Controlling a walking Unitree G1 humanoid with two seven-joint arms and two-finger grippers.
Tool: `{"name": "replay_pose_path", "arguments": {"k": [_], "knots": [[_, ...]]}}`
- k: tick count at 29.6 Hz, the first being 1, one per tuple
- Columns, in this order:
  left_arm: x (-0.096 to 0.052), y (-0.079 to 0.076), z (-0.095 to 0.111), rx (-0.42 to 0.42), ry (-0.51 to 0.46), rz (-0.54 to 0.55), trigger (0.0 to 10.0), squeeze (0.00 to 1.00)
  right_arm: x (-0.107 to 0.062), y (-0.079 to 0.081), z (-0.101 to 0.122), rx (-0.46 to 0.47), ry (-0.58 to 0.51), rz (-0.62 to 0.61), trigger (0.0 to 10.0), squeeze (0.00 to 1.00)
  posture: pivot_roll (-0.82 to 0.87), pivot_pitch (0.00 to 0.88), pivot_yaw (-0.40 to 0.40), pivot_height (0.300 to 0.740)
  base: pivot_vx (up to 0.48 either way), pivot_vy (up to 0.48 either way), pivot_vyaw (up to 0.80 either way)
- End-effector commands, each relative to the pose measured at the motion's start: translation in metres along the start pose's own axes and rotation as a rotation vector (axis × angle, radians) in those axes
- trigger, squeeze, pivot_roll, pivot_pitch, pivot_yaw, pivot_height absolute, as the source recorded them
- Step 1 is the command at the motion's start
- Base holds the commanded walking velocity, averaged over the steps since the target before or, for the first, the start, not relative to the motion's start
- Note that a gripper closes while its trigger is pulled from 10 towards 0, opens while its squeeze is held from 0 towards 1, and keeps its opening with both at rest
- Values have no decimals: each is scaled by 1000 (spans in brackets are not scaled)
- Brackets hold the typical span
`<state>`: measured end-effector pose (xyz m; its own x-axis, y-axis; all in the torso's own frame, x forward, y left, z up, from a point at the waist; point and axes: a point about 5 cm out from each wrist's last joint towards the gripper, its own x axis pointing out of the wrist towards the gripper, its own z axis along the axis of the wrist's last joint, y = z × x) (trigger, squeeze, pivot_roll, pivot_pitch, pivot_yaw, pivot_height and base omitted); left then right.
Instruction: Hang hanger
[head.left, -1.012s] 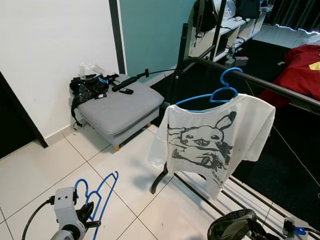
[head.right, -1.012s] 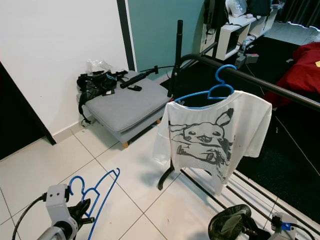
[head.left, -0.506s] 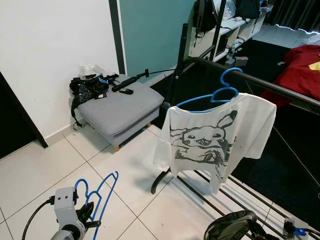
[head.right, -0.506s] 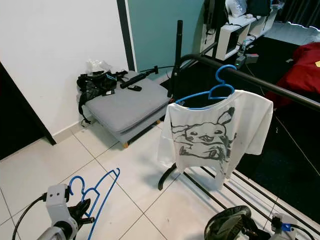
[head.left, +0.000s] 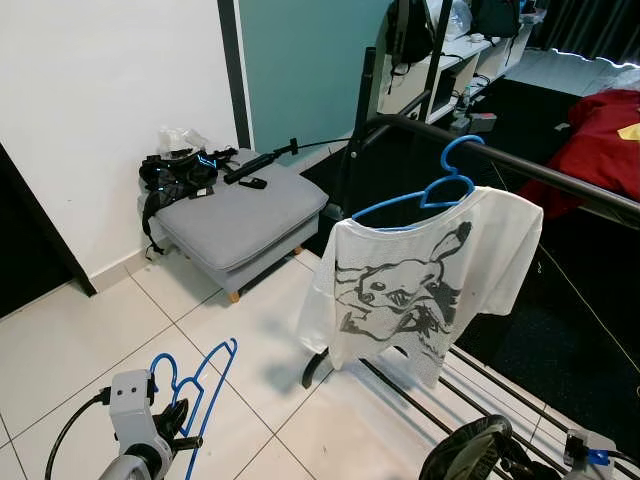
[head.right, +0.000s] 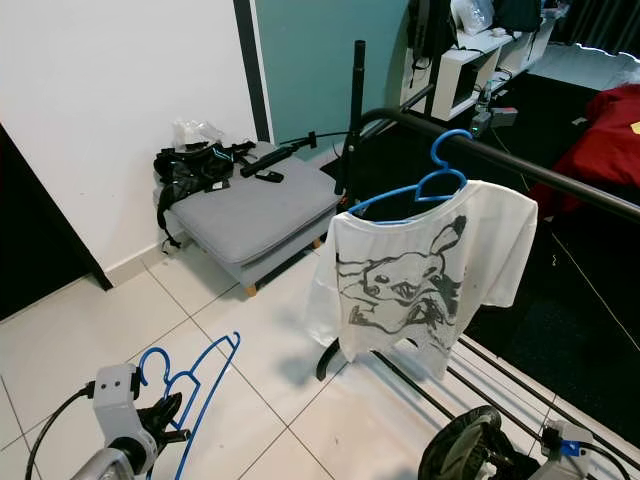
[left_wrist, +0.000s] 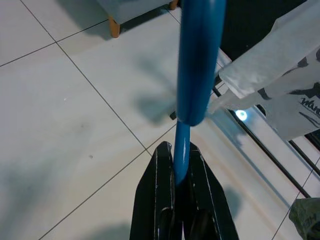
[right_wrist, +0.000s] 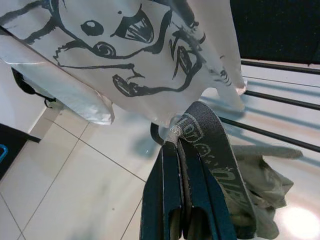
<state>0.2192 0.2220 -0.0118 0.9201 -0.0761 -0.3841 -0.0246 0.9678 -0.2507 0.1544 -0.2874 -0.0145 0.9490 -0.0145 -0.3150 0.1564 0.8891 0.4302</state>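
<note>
One blue plastic hanger carrying a white cartoon-print T-shirt (head.left: 420, 290) already hangs on the black metal rack rail (head.left: 560, 172). Low beside it, my left gripper (left_wrist: 181, 172) clenches the empty blue plastic hanger (head.left: 200, 385), unhung. My right gripper (right_wrist: 178, 150) pinches a dark grey garment (right_wrist: 220, 165).

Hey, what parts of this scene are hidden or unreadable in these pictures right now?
- Black metal drying rack: its far end is cut off by the left eye view's edge.
- Dark grey garment held by the right gripper: bunched, type unclear.
- Black clutter on the grey footstool: too small to identify.
</note>
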Motion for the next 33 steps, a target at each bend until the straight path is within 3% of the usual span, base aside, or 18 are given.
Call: {"name": "replay_pose_path", "arguments": {"k": [1, 33], "knots": [[-2, 4, -3, 8, 18, 13, 10000, 0, -1, 1, -3, 11, 6, -7, 10000, 0, 50, 78, -12, 740, 0, 0, 0], [-2, 3, -2, 9, 16, 11, 10000, 0, -2, 0, -4, 15, 6, -11, 10000, 0, 49, 88, -11, 740, 0, 0, 0]]}}
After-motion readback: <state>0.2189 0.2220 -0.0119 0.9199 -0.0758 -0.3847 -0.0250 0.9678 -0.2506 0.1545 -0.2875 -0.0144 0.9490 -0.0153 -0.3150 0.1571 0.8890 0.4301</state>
